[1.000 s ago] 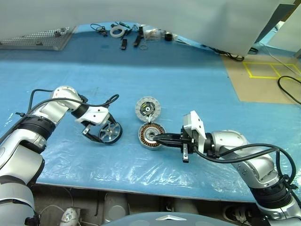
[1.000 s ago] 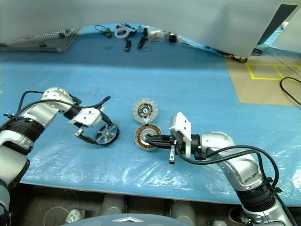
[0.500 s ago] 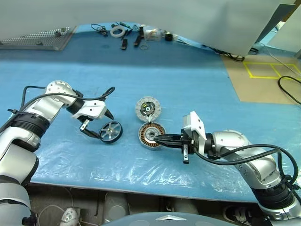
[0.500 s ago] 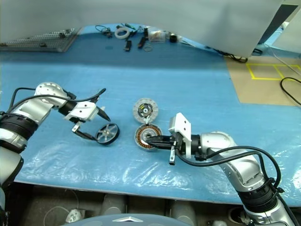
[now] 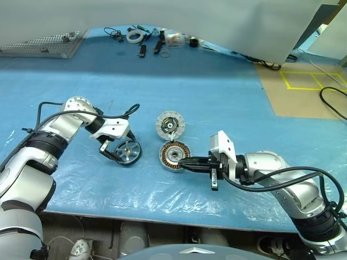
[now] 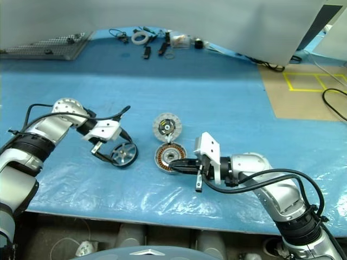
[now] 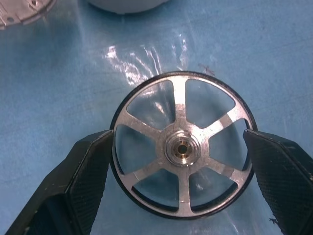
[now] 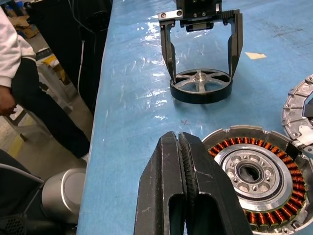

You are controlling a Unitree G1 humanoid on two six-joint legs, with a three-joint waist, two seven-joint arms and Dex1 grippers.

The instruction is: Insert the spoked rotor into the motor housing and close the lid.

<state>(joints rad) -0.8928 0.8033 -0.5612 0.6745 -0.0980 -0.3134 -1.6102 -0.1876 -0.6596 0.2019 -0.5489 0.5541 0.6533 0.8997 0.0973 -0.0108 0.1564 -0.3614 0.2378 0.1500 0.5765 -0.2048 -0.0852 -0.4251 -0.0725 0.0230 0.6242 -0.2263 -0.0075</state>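
Desk surface is blue, with a sheet of clear plastic film over its near part, and the three motor parts lie close together on it. The spoked rotor, a silver six-spoked wheel with a black rim, lies flat at the robot's left. The left end effector is released, its two black fingers standing wide on opposite sides of the rotor's rim; whether the pads touch the rim cannot be told.

To the right of the rotor, apart from it, sits the motor housing, a round silver-grey cup with a ring of copper windings and a silver centre inside it. Just beyond the housing, nearly touching it, lies the lid with its whitish, segmented face and dark hub turned up.

The right end effector is clenched with nothing between its fingers, and points roughly level toward the housing, its tips at the housing's right edge; contact cannot be made out.

At the desk's far edge lie a white tape roll, small dark tools and a perforated metal tray. Beside the desk stands a person with a white sleeve.
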